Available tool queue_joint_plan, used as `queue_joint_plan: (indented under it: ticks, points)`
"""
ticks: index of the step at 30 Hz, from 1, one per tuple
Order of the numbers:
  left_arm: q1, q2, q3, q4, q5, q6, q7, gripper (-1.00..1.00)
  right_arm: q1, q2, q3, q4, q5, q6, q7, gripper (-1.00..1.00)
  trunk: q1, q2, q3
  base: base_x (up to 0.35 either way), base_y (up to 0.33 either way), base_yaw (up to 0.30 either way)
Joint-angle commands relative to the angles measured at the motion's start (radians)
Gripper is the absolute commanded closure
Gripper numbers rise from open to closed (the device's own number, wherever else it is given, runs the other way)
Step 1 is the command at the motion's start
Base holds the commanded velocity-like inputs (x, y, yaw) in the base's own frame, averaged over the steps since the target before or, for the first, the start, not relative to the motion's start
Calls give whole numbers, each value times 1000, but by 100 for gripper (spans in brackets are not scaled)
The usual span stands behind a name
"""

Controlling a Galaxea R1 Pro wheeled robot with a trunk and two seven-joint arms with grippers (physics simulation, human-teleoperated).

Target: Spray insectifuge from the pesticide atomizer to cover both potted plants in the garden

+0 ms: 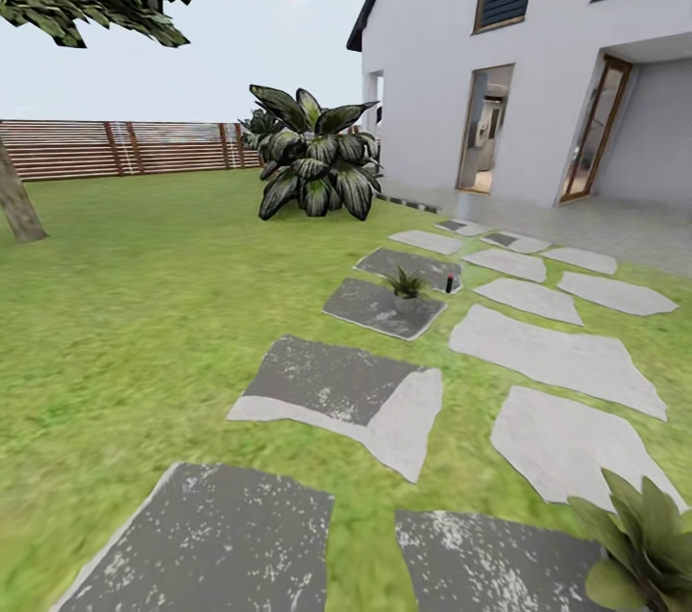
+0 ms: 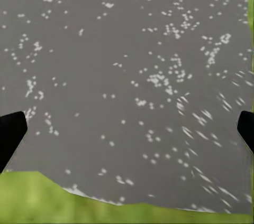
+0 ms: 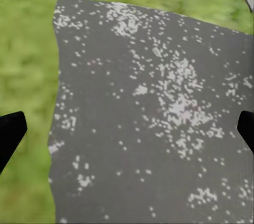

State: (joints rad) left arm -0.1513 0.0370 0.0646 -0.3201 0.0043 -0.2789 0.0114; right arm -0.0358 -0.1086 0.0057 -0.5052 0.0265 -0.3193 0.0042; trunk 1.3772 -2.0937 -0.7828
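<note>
standing on a dark stepping slab (image 1: 383, 306) mid-lawn, one small potted plant (image 1: 406, 285) shows its olive rosette, and the pesticide atomizer (image 1: 449, 283), tiny and dark with a red top, sits upright on the next slab (image 1: 404, 264), near the plant but apart from it. the second potted plant (image 1: 642, 540) pokes in at the lower right corner of the head view. a big striped-leaf plant (image 1: 314, 160) rises beyond, before the slatted fence (image 1: 115, 147) and white house (image 1: 538, 45). both wrist views look down on speckled grey slabs; the left gripper (image 2: 127, 131) and right gripper (image 3: 127, 131) have their jaws spread wide, empty.
</note>
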Motion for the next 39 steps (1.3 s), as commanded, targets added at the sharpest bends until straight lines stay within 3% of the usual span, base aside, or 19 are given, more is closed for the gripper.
queue_joint_plan:
  ticks: [1,39]
  points:
    - [0,0,1,1,0,-3,1,-100,0,0,0,1,3,-3,0,-100,0,0,-1,336,74,-8]
    - [0,0,0,1,0,-3,1,-100,0,6,1,1,3,-3,1,-100,0,0,-1,336,74,0]
